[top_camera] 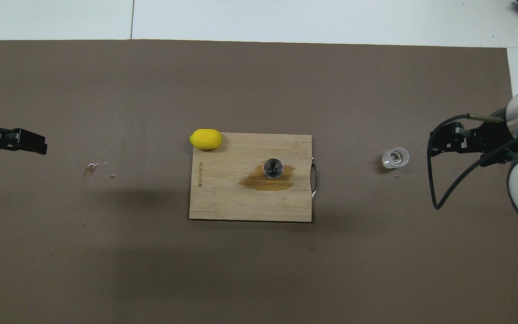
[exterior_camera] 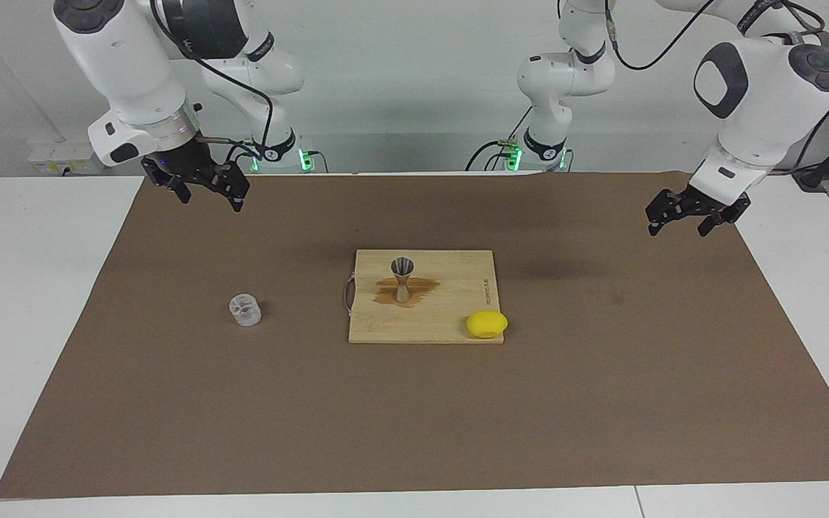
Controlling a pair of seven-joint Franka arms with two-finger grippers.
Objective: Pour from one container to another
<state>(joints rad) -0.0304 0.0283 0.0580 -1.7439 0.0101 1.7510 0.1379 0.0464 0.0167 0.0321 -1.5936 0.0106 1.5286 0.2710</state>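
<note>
A brown mat covers most of the white table, and at its middle lies a wooden cutting board with a small metal handle on the edge toward the right arm's end. A dark wet stain spreads on the board around the foot of the silvery jigger, which stands upright on the half of the board toward the right arm's end. A yellow lemon rests at the board's corner farther from the robots, toward the left arm's end, partly over the edge. The clear glass cup stands upright on the mat, well apart from the board, toward the right arm's end of the table. A few small droplets glisten on the mat toward the left arm's end. The right gripper hangs in the air over the mat near the right arm's base, jaws spread wide with nothing between them. The left gripper waits over the mat's edge at the left arm's end, jaws likewise apart and empty
</note>
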